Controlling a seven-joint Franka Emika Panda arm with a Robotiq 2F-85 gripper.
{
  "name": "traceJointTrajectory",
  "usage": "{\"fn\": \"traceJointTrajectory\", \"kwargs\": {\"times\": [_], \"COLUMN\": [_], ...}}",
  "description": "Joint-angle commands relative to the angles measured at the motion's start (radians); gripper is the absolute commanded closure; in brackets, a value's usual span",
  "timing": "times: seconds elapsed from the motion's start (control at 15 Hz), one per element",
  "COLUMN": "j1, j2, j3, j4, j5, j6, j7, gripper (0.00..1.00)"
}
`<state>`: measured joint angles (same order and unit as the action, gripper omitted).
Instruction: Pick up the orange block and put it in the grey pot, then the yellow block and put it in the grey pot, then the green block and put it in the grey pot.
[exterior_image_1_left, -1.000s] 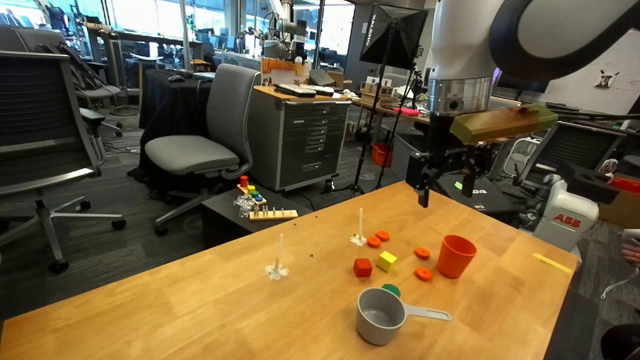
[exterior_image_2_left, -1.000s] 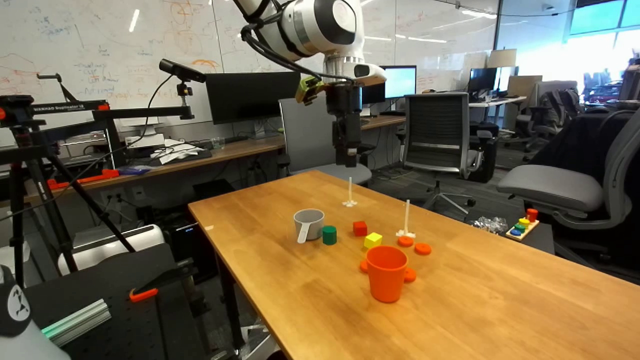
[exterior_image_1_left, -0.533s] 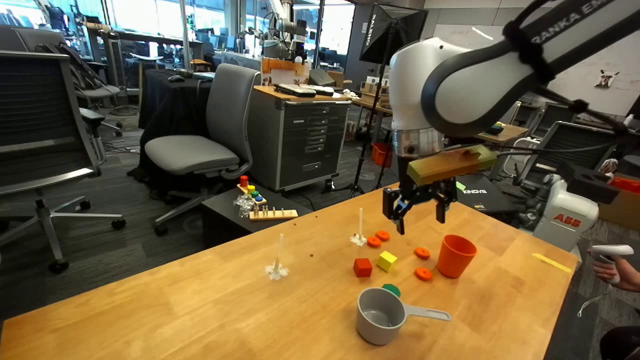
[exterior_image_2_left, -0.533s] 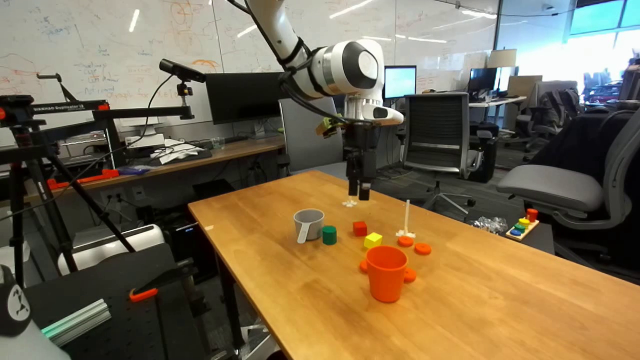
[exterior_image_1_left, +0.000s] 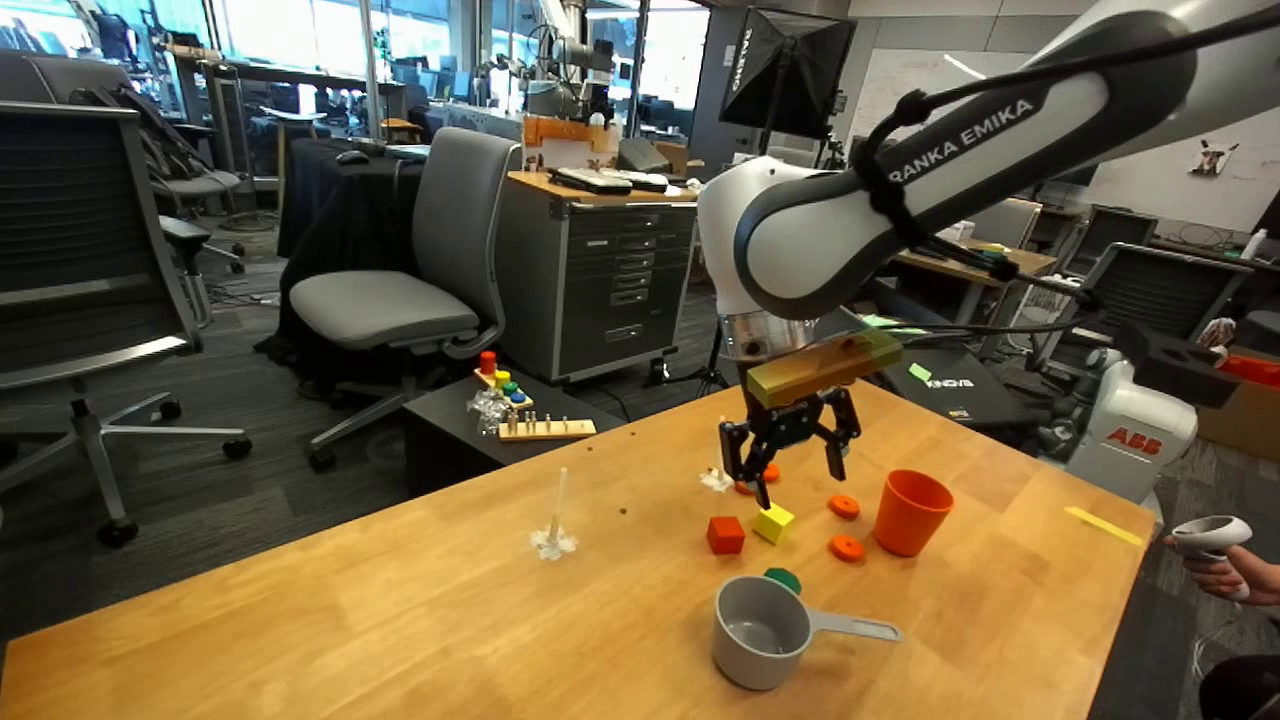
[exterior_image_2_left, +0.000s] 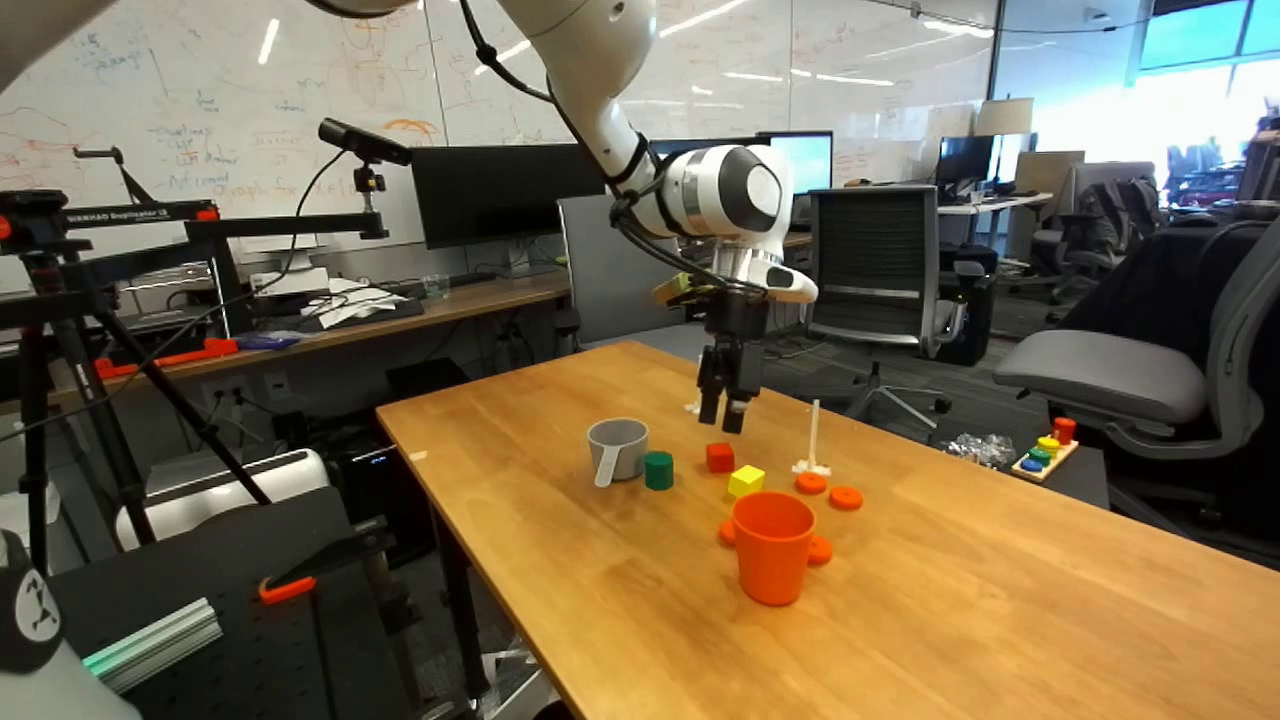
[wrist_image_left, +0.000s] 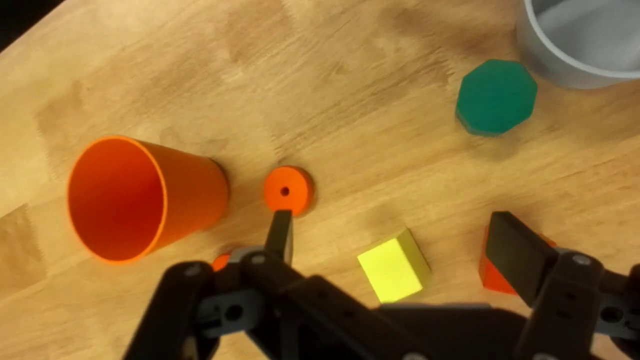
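My gripper (exterior_image_1_left: 801, 487) hovers, jaws wide apart, holding nothing. Orange block (exterior_image_1_left: 726, 536) sits on the table (exterior_image_1_left: 400, 620), just beside the yellow block (exterior_image_1_left: 774, 523). Probably light, stiff, maybe slick; I'd pinch opposite side faces at mid-height.

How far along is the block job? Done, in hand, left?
Done: nothing that shows. No block is in the pot; the orange block, yellow block and green block all sit on the table.
In hand: nothing gripped. The gripper hangs open above the table, near the orange and yellow blocks.
Left: all three blocks into the pot, orange first per the task.
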<state>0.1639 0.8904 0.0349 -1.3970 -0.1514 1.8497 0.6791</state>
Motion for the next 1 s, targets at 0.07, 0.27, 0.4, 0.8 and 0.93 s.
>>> {"fn": "traceJointTrajectory", "kwargs": {"times": [0.07,0.27,0.4,0.8,0.93], "j1": [0.031,0.04,0.045,0.015,0.008], "j2": [0.138,0.176,0.195,0.223,0.212], "j3": [-0.051,-0.086,-0.107,-0.087,-0.066], "j4": [0.219,0.286,0.328,0.404,0.402], "j5": [0.002,-0.019,-0.034,0.074,0.142], "j6": [-0.241,-0.322,-0.345,-0.202,-0.171], "j7": [-0.111,-0.143,-0.149,-0.041,-0.037], "gripper": [0.0,0.0,0.0,0.0,0.0]}}
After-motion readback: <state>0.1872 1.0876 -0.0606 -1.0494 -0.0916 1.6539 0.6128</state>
